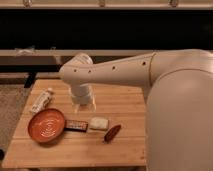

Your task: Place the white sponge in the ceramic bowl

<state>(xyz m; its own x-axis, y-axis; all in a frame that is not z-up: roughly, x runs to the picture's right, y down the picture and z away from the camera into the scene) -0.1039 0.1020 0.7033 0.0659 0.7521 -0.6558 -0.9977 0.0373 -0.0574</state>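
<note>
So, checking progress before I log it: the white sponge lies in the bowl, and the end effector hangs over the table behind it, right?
No. The camera view shows the sponge on the table, beside the bowl, with a dark bar between them. The end effector does hang over the table behind it.
</note>
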